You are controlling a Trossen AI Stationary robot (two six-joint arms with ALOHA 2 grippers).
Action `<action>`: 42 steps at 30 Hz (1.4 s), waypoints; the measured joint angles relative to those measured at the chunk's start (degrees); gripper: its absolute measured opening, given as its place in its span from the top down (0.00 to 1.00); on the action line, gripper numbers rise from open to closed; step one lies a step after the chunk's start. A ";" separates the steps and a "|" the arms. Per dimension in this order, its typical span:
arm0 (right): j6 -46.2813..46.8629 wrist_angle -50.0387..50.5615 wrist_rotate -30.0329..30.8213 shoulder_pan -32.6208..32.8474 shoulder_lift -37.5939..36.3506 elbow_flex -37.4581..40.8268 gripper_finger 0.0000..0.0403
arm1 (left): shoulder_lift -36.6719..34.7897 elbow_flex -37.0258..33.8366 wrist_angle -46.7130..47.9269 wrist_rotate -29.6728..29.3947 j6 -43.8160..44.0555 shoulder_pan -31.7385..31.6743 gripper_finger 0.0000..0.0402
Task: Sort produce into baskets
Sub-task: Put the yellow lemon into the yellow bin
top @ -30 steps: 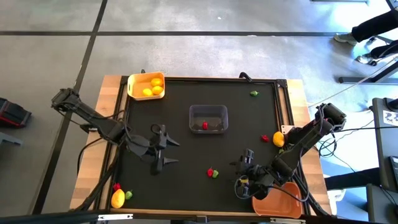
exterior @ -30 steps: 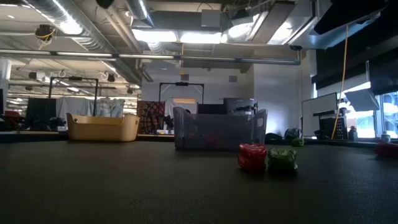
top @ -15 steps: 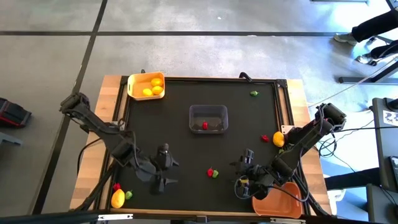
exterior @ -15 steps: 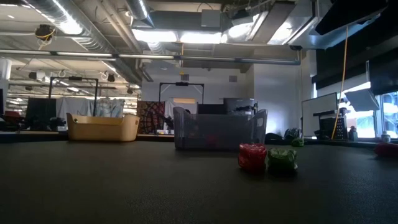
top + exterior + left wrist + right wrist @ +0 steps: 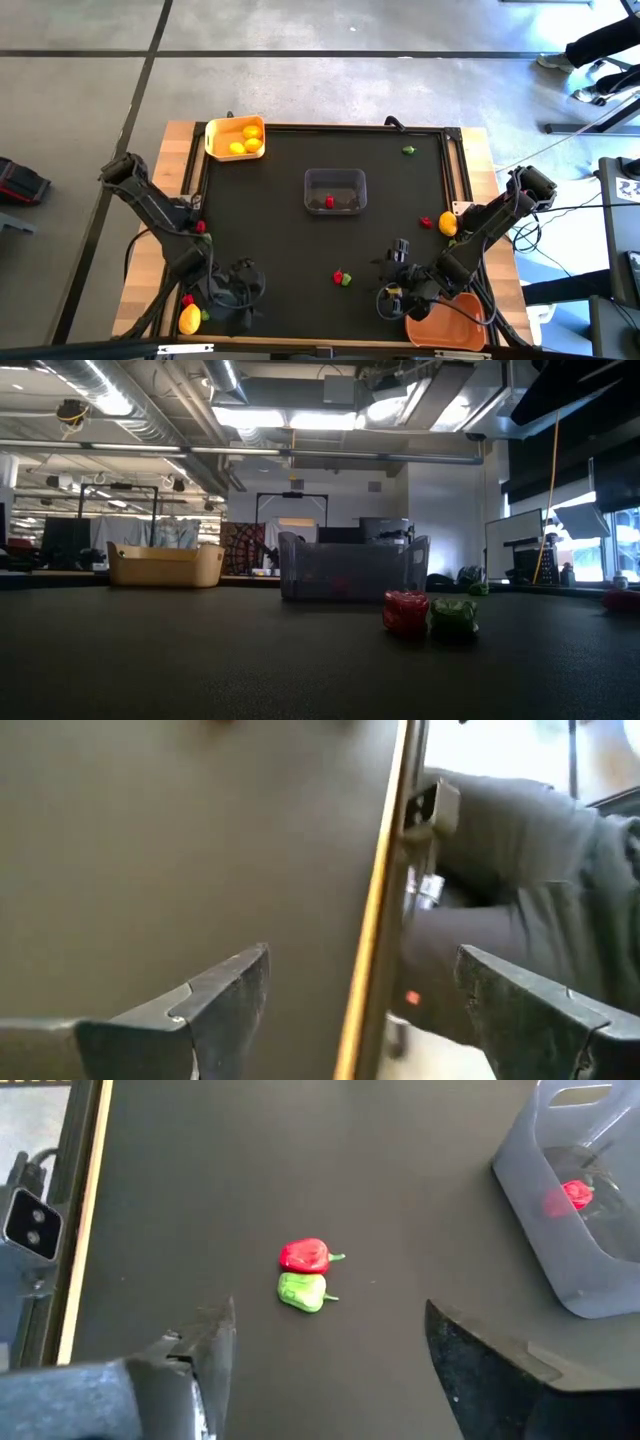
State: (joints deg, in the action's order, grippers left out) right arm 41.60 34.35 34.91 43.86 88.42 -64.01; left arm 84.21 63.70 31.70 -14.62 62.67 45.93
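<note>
My left gripper point(image 5: 243, 296) hangs open over the mat near the table's near-left corner, with nothing between its fingers point(image 5: 362, 960). Beside it, on the left, a yellow lemon point(image 5: 189, 320), a red piece point(image 5: 187, 300) and a green piece point(image 5: 207, 314) lie on the table. My right gripper point(image 5: 390, 256) stands open at the near right, just right of a red pepper point(image 5: 305, 1256) and a green pepper point(image 5: 302, 1292) that lie side by side. The yellow basket point(image 5: 235, 137) holds lemons. The clear basket point(image 5: 335, 190) holds a red piece point(image 5: 570, 1195). The orange basket point(image 5: 445, 330) sits at the near right edge.
A green piece point(image 5: 408, 150) lies at the far right. A red piece point(image 5: 426, 222) and a lemon point(image 5: 447, 225) lie by the right edge. The mat's raised frame point(image 5: 378, 920) runs just ahead of my left gripper. A person's legs point(image 5: 600, 45) show beyond the table.
My left gripper has swung from the mat's left middle toward the table's near edge and its near-left corner. It has sunk a little, and its wrist has rolled. It stays open.
</note>
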 joint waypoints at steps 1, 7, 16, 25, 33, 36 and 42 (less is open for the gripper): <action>-0.55 0.10 0.04 0.00 0.00 0.00 0.34 | 0.00 -0.02 0.81 1.01 2.61 0.49 0.23; -2.74 0.13 1.09 0.00 0.00 0.00 0.34 | 0.90 -0.13 4.99 7.44 17.01 3.60 0.23; -4.24 0.24 1.43 0.00 0.00 0.00 0.34 | 4.70 -0.17 12.47 23.81 32.37 4.73 0.23; -4.56 0.54 1.56 0.00 0.00 0.00 0.34 | 8.40 -0.22 15.53 36.92 42.31 6.02 0.23; -4.61 0.63 2.17 0.00 0.00 0.00 0.34 | 11.09 -0.22 15.90 39.02 47.52 8.40 0.23; -4.61 0.62 2.53 0.00 0.00 0.00 0.34 | 11.87 -0.22 15.87 39.34 49.70 9.32 0.23; -4.61 0.66 2.65 0.00 0.00 0.00 0.34 | 12.26 -0.39 15.95 39.63 53.95 10.87 0.23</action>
State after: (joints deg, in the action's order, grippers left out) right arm 36.99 35.00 37.56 43.86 88.42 -64.01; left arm 96.47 63.31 47.65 25.02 116.63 56.80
